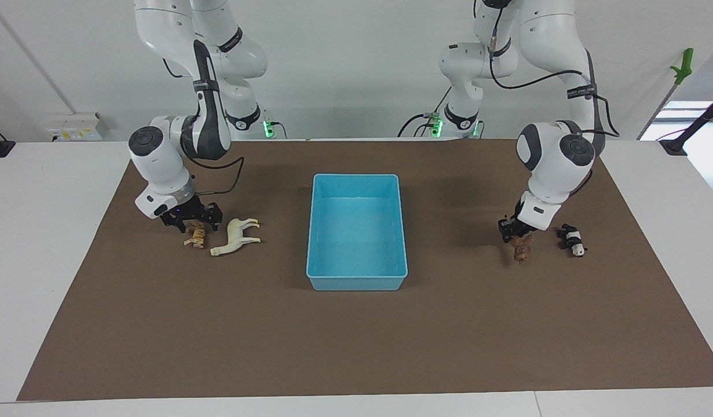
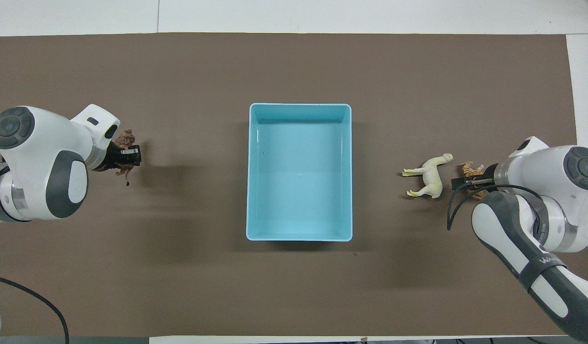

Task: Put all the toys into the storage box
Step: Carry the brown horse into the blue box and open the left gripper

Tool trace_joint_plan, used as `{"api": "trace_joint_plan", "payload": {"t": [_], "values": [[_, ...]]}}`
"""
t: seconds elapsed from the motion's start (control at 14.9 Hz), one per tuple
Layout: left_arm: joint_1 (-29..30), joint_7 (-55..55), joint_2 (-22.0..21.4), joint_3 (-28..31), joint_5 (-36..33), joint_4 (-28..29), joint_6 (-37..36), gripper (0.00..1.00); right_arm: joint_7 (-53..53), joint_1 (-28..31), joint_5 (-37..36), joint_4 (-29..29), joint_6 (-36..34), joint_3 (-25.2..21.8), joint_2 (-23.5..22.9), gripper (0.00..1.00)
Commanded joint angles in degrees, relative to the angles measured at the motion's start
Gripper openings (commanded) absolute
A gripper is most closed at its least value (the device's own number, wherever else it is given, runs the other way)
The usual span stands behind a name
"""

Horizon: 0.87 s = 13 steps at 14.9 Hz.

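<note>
The light blue storage box [image 1: 356, 277] [image 2: 299, 235] sits empty mid-mat. My left gripper [image 1: 515, 233] [image 2: 126, 157] is shut on the brown animal [image 1: 523, 249] [image 2: 125, 140] and holds it just above the mat toward the left arm's end. The panda [image 1: 572, 239] lies on the mat beside it, hidden under the arm in the overhead view. My right gripper [image 1: 197, 223] [image 2: 470, 181] is down low, open around the orange tiger [image 1: 195, 235] [image 2: 471, 168] at the mat. The cream-white long-necked animal [image 1: 236, 236] [image 2: 430, 176] lies on its side between the tiger and the box.
A brown mat [image 1: 356, 347] [image 2: 294, 62] covers the white table. All the toys lie about level with the box's middle, at either end of the mat.
</note>
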State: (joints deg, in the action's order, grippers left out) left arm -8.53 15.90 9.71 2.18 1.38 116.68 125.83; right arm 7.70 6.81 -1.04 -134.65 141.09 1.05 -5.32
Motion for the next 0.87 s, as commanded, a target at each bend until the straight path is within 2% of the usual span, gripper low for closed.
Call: {"api": "trace_joint_plan", "payload": {"t": [0.0,0.13,0.27,0.34,0.54,0.74,0.81], "values": [[-6.74,11.75,-1.1,0.46,0.73,-7.76,-11.27,0.0,2.41,0.84,0.95,-0.35,1.65,0.27,-0.66,0.92],[-10.88,20.97,-2.59,-0.42,2.3,-10.41,-15.07,0.0,2.06,0.84,0.95,-0.35,1.56,0.27,-0.66,0.62],[-13.52,31.69,-5.13,-3.13,5.46,-11.64,-16.92,0.0,2.14,0.84,0.95,-0.35,1.39,0.27,-0.66,0.17],[-14.23,37.48,-6.36,-5.76,6.17,-11.91,-17.36,0.0,2.06,0.84,0.95,-0.18,0.86,0.27,-0.66,0.0],[-18.08,48.68,-7.51,-12.36,6.09,-10.08,-13.87,0.0,2.06,1.28,1.04,4.02,-5.52,0.27,-0.66,0.0],[-24.23,52.29,-5.16,-12.38,6.01,-9.11,-9.82,0.0,0.13,1.1,1.04,13.07,-15.02,0.27,-1.19,0.0],[-25.82,52.39,-5.23,-12.38,5.83,-7.19,-8.94,0.0,-0.66,0.93,1.04,15.62,-17.31,0.27,-1.62,0.0]]}}
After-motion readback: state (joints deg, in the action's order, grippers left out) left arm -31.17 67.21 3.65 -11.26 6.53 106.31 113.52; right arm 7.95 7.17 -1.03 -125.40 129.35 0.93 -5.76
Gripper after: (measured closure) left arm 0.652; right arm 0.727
